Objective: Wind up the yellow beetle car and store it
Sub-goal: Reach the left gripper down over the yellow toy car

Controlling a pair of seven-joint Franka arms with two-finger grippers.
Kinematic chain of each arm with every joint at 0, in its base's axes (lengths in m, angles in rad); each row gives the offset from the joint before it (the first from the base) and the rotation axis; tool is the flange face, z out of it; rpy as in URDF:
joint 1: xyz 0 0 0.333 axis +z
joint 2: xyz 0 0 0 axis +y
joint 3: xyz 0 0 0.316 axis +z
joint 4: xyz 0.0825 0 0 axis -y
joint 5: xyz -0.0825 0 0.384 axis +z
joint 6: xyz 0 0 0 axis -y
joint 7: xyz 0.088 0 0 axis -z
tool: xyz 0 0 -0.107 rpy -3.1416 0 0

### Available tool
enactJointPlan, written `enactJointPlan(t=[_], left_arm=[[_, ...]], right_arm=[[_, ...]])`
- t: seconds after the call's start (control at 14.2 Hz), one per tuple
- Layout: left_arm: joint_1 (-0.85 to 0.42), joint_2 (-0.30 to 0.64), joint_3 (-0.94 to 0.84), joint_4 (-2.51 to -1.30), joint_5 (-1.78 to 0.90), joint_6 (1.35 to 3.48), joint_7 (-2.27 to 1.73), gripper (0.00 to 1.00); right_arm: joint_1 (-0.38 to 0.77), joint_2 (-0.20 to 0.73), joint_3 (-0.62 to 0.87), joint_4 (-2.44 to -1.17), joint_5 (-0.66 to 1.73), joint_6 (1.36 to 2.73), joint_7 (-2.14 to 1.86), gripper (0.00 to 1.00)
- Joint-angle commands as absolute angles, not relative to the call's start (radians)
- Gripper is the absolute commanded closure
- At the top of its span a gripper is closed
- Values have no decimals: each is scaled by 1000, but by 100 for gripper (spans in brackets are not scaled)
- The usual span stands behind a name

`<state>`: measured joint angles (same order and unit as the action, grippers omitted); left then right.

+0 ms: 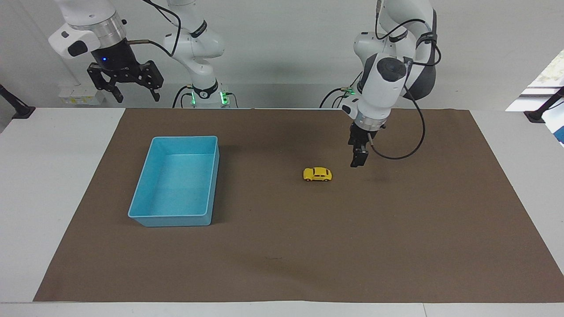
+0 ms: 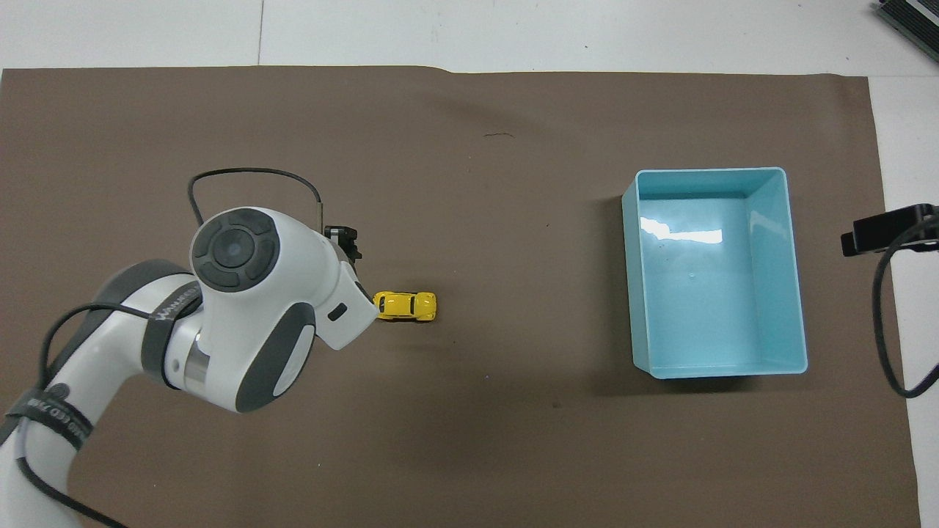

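The yellow beetle car (image 1: pixel 317 174) (image 2: pixel 405 306) stands on its wheels near the middle of the brown mat. My left gripper (image 1: pixel 356 162) hangs low over the mat just beside the car, toward the left arm's end of the table, apart from it, open and holding nothing. In the overhead view the left wrist covers most of that gripper. The blue tray (image 1: pixel 184 138) (image 2: pixel 708 171) lies empty toward the right arm's end. My right gripper (image 1: pixel 137 94) waits high by its base, open and empty.
A brown mat (image 1: pixel 282 246) covers most of the white table (image 1: pixel 53 176). Black clamp stands sit at the table's two corners nearest the robots (image 1: pixel 539 115) (image 1: pixel 17 111). A cable (image 1: pixel 396 154) loops from the left wrist.
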<state>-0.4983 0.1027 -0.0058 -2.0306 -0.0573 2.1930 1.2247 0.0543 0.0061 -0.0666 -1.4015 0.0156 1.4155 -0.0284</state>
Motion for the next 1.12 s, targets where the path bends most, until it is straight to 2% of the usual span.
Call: enactJointPlan(t=[0.0, 0.49, 0.63, 0.7, 0.77, 0.91, 1.05], left_arm=[[-561, 132, 15, -2097, -66, 2327, 1160, 0], [-655, 227, 21, -2134, -66, 2479, 1056, 0], [-655, 227, 21, -2137, -66, 2476, 1049, 0], [-655, 227, 23, -2137, -66, 2470, 1049, 10], [-653, 227, 25, -2137, -64, 2468, 1049, 14], [-653, 227, 26, -2137, -61, 2451, 1048, 28], [-646, 226, 26, -2137, -57, 2447, 1048, 57]], right_arm=[[41, -3, -63, -1402, 35, 1413, -17, 0], [41, -3, -63, -1402, 35, 1413, -17, 0], [41, -3, -63, -1402, 34, 1413, -17, 0], [41, -3, -63, -1402, 35, 1413, -17, 0], [41, -3, -63, -1402, 34, 1413, -17, 0], [41, -3, -63, -1402, 34, 1413, -17, 0], [41, -3, -63, -1402, 34, 1413, -17, 0]])
